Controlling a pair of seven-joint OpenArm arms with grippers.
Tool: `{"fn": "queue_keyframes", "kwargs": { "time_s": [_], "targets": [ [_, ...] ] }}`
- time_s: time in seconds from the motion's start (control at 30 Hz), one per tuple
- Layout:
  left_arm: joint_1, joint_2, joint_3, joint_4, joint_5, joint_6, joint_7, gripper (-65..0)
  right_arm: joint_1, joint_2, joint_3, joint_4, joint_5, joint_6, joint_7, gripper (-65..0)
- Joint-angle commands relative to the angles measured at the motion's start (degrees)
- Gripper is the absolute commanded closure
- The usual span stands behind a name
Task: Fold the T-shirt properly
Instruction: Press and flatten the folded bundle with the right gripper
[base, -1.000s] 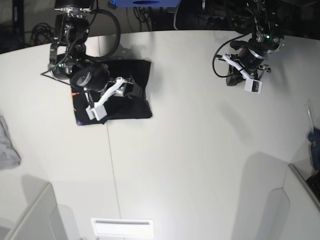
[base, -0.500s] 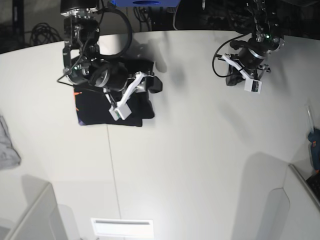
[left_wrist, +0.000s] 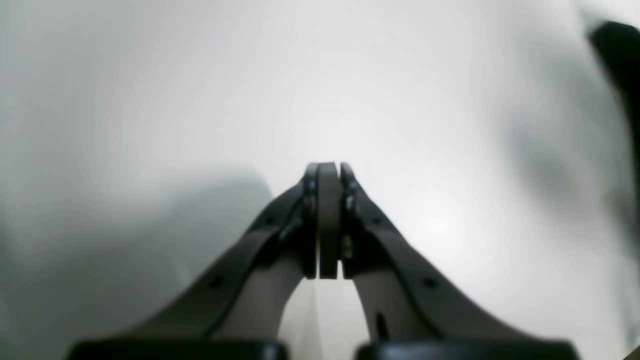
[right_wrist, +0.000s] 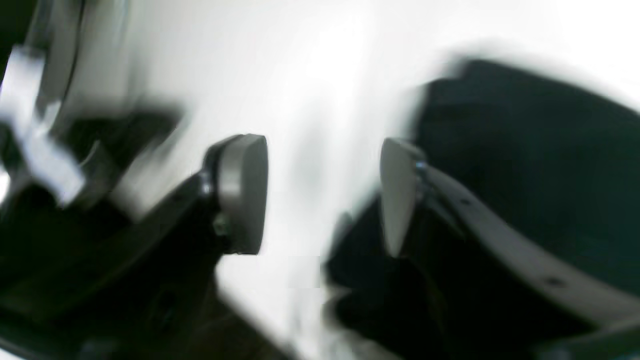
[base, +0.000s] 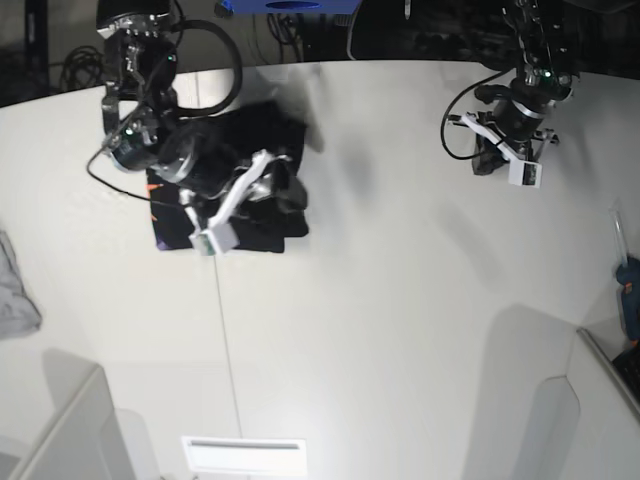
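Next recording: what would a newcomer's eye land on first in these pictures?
First the T-shirt, a dark folded bundle on the white table, at the base view's upper left, with an orange bit at its left edge. The right hand is right over it, fingers apart with nothing between them. Across the table, the left hand is pressed shut over bare tabletop, and a grey cloth lies at the far left edge.

Right wrist view motion-blurred, table glare, soft shadows, dim edges
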Motion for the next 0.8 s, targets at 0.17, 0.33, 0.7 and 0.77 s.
{"fn": "queue_keyframes", "kwargs": {
  "time_s": [0.17,0.33,0.7,0.77],
  "targets": [
    [0.2,0.0,0.6,0.9,-0.9,-0.7,-1.0,0.0,0.8,0.1,2.8,-3.0,0.9,0.2,5.8,0.0],
    [0.1,0.0,0.6,1.0,-1.0,-0.7,-1.0,0.0,5.4,-0.5,0.1,-12.9,0.9,0.2,5.5,0.0],
    [0.2,0.0,0.6,1.0,-1.0,-0.7,-1.0,0.0,12.3,-1.4,-11.0,-26.9,0.9,-3.6,11.1,0.0],
    [0.1,0.0,0.6,1.0,-1.0,-0.7,-1.0,0.0,12.6,-1.3,-13.1,-27.0,0.9,-4.0,11.8,0.0]
  ]
}}
